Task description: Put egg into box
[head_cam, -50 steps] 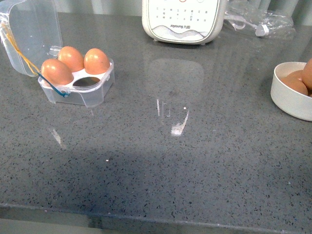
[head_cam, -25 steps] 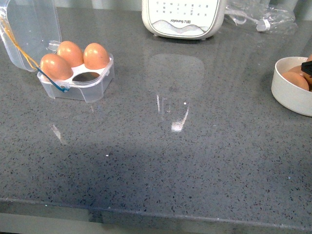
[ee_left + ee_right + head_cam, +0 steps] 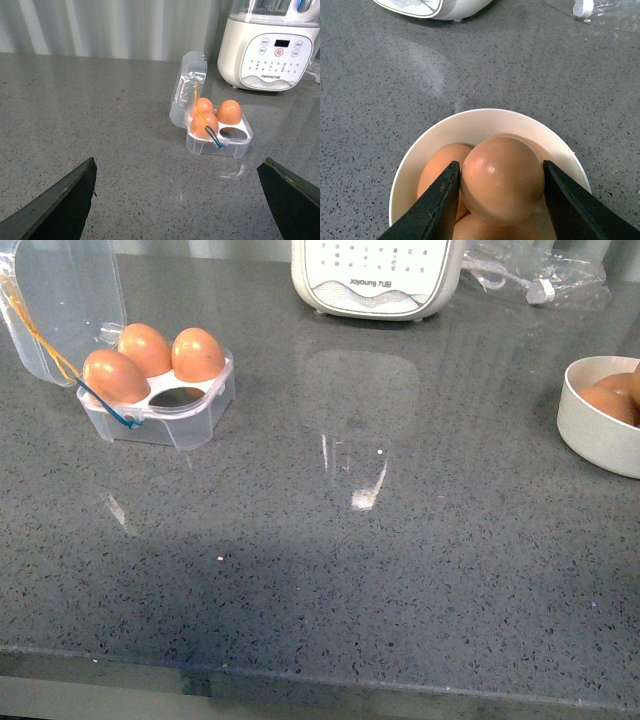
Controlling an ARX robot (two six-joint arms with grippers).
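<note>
Gripping the egg [image 3: 502,185] at the bowl [image 3: 470,117], right claw [image 3: 501,167]; left claw [image 3: 179,162] spread wide.

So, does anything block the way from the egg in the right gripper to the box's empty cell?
Nothing visible does. The right gripper holds the egg at the bowl. The counter from there to the box is bare, the lid stands open and the empty cell is uncovered.

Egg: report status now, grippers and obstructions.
Left gripper open, empty. Right gripper shut on the egg, at the bowl. Box lid open, one cell free. White appliance at the back, off the line.
</note>
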